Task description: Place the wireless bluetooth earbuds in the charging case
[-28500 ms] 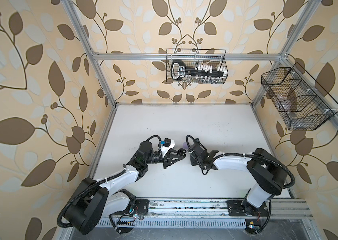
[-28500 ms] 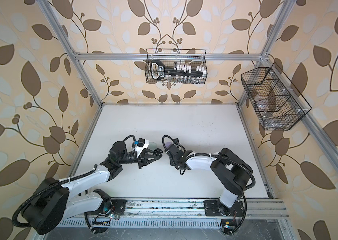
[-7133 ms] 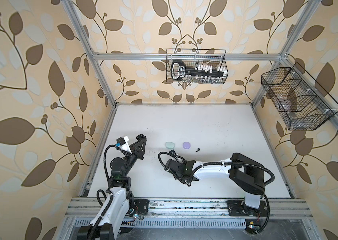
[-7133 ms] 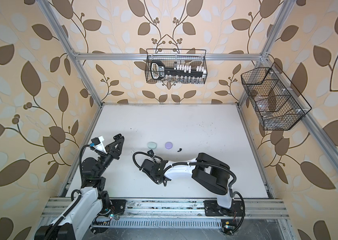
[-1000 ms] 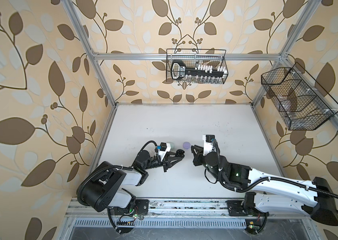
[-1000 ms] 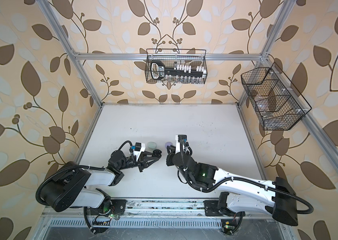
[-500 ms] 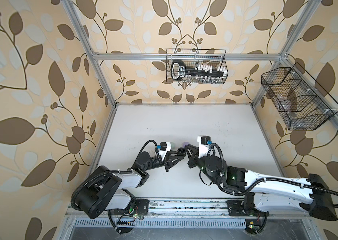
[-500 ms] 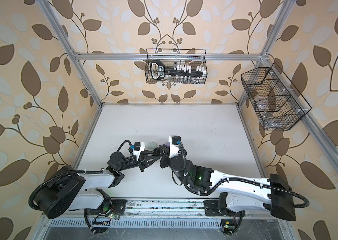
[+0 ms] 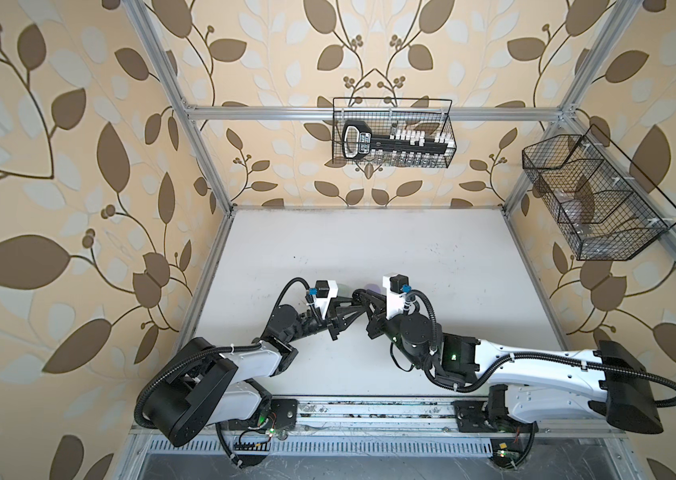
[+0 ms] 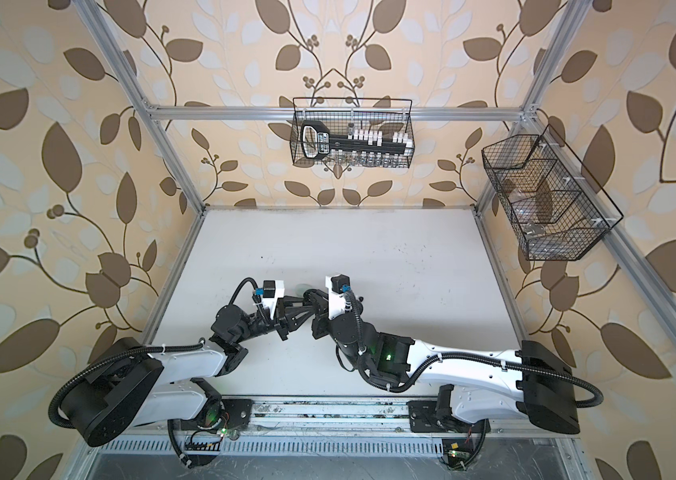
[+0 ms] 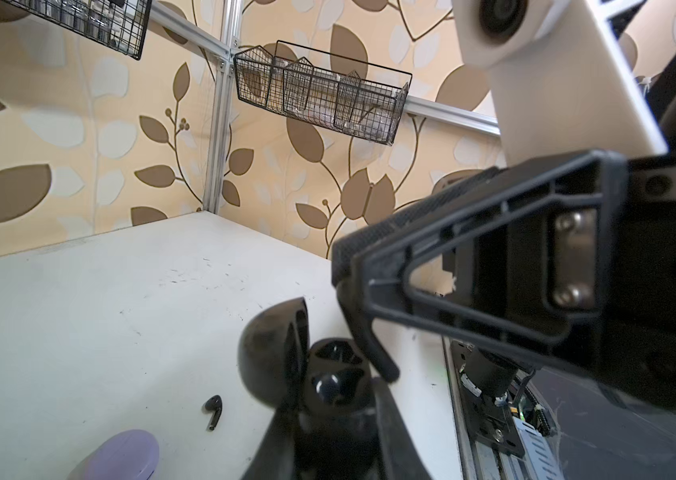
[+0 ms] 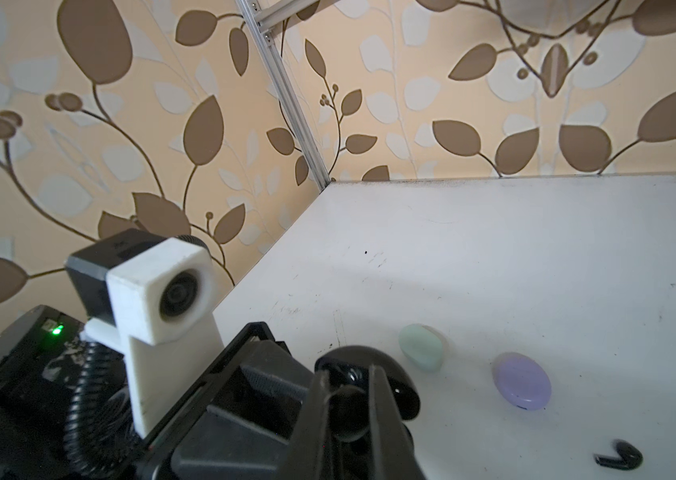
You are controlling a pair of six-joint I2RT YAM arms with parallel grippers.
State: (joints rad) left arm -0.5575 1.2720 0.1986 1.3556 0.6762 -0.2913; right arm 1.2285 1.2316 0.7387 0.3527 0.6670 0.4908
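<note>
R gripper (image 12: 349,382), apart 1 s ago, now meets L gripper (image 11: 330,407); L clamps open black case (image 11: 274,353), R pinches black earbud (image 12: 344,415) above.

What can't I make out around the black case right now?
- What the right tool holds: only a dark blob between its fingers in the right wrist view.
- The black case: lost against the left tool and right tool in both top views.
- Its sockets: dark, blurred in the left wrist view; filled or not, unclear.
- The lilac case: cut by that view's edge.
- The mint and lilac earbuds: in no view.
</note>
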